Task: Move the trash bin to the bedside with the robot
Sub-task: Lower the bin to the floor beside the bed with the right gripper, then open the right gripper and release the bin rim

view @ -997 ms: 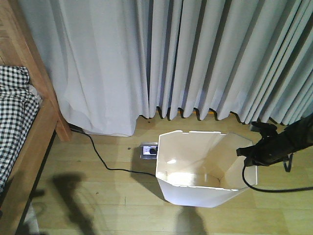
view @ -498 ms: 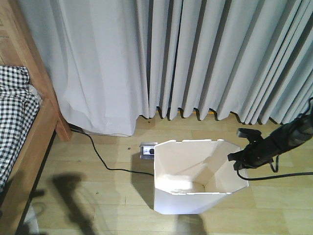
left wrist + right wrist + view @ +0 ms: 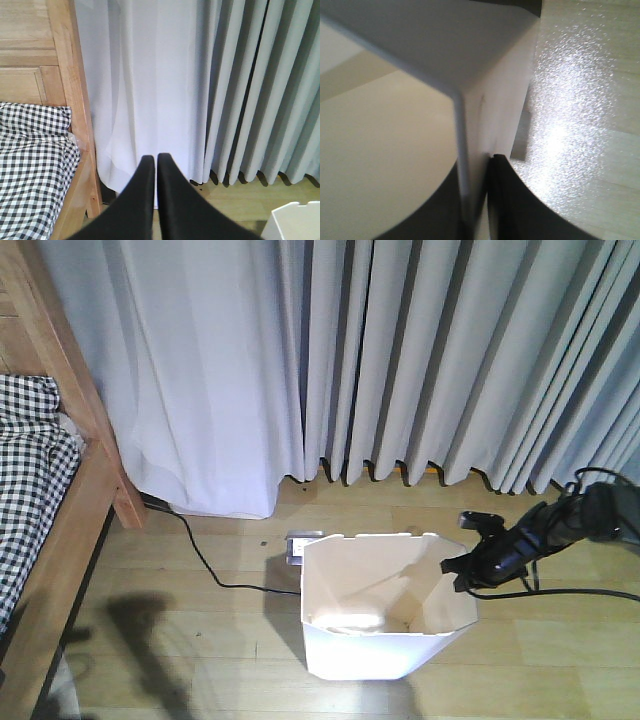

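The white trash bin [image 3: 372, 645] stands on the wooden floor in front of the curtains, cream inside. My right gripper [image 3: 458, 570] is shut on its right rim; in the right wrist view the bin wall [image 3: 495, 100] runs between the two black fingers [image 3: 502, 200]. The bed [image 3: 60, 530], with a light-brown wooden frame and black-and-white checked bedding [image 3: 30, 470], stands at the left edge, well apart from the bin. My left gripper [image 3: 152, 159] is shut and holds nothing, up in the air facing the curtain beside the bed frame [image 3: 75, 100]. A corner of the bin [image 3: 295, 222] shows at the lower right there.
Grey curtains [image 3: 400, 360] hang to the floor across the back. A floor socket [image 3: 300, 545] lies just behind the bin's left corner, with a black cable [image 3: 215, 575] running from it toward the bed post. Another black cable [image 3: 580, 592] trails from the right arm.
The right arm has drawn the bin leftward across the floor, toward the bed, and the bin has turned slightly. The socket is now partly hidden behind its rim.
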